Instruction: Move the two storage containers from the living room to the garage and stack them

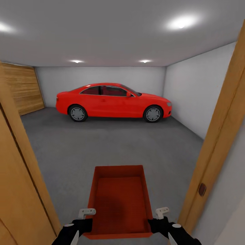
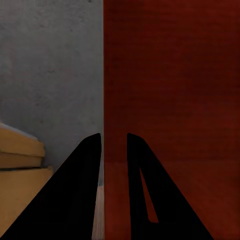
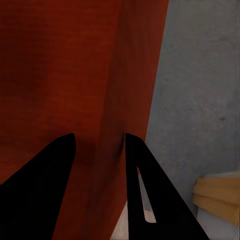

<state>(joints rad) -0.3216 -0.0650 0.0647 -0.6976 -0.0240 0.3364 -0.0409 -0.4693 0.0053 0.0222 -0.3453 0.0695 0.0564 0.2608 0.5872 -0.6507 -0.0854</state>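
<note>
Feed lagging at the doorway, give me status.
Left end effector and right end effector both clamp container walls. Garage floor open ahead; red car far back. Door frame close alongside.

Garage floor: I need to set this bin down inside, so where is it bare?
Bare concrete floor runs from the container, gripped on both side walls by the left claw and right claw, up to the red car, bordered by the white wall and wooden door. It is tight only between the door frames.
</note>
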